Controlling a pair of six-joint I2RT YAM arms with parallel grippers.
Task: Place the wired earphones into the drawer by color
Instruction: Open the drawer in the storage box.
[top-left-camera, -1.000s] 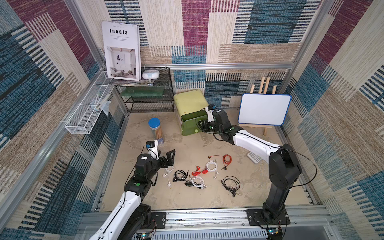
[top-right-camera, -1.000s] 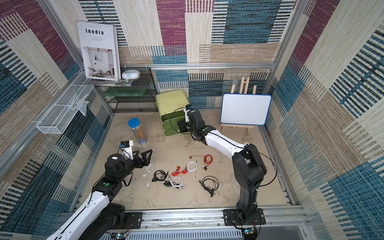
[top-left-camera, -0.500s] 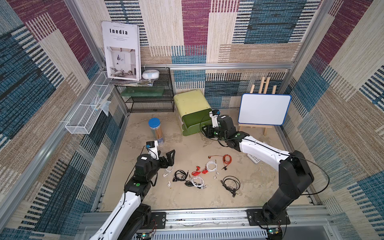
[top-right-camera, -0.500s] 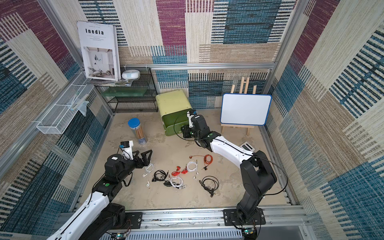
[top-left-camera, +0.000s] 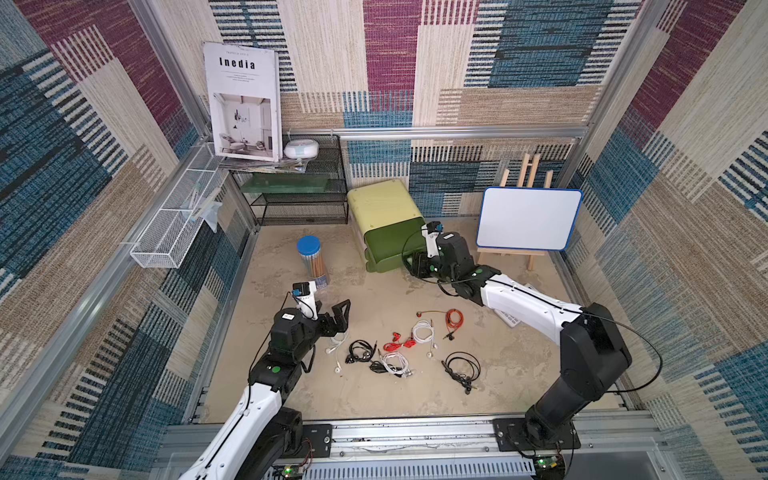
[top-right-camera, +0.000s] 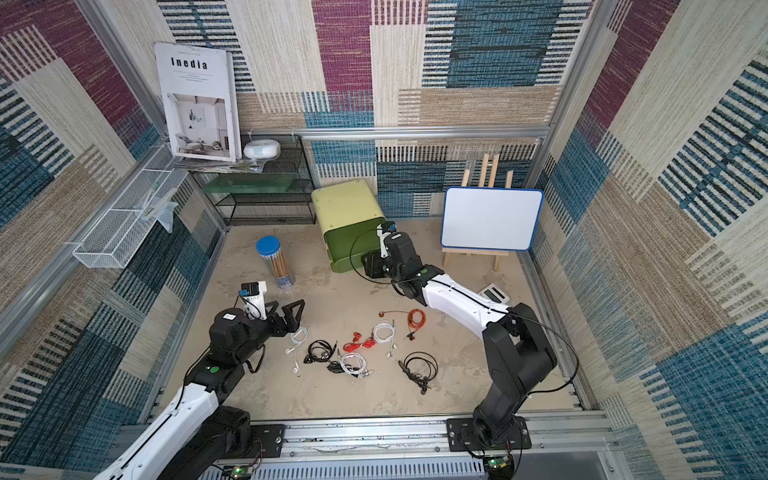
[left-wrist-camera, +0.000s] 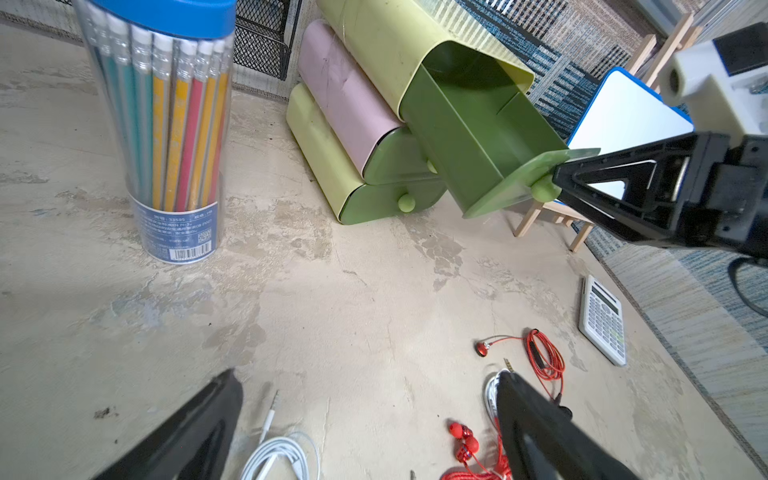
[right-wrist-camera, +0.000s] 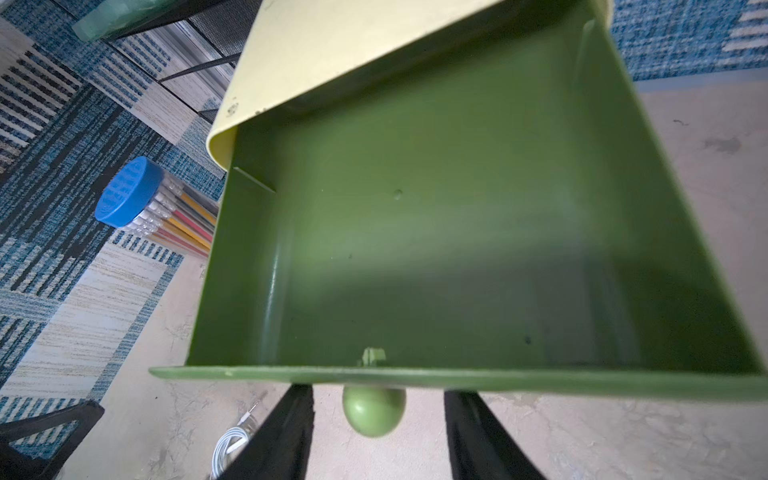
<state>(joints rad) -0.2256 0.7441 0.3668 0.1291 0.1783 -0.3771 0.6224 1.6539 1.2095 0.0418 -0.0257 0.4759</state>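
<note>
Several wired earphones lie in the middle of the floor: white bundles (top-left-camera: 422, 332), black ones (top-left-camera: 461, 368) and red or orange ones (top-left-camera: 454, 319). The green top drawer (right-wrist-camera: 457, 228) is pulled out of the yellow cabinet (top-left-camera: 384, 208) and nothing lies in it. My right gripper (right-wrist-camera: 376, 415) is open, a finger on each side of the round knob (right-wrist-camera: 373, 411) with a gap on both sides. My left gripper (left-wrist-camera: 365, 432) stands wide open well above the floor, between a white bundle (left-wrist-camera: 278, 453) and a red bundle (left-wrist-camera: 469, 449).
A pencil jar with a blue lid (top-left-camera: 312, 262) stands left of the cabinet. A whiteboard on an easel (top-left-camera: 528, 218) is at the back right, a calculator (left-wrist-camera: 602, 320) beside the right arm. A black wire rack (top-left-camera: 303, 195) fills the back left. Two lower drawers (left-wrist-camera: 390, 203) are closed.
My right gripper has drawn the top drawer out toward the front, and its jaws have now spread off the knob. The left arm has not moved.
</note>
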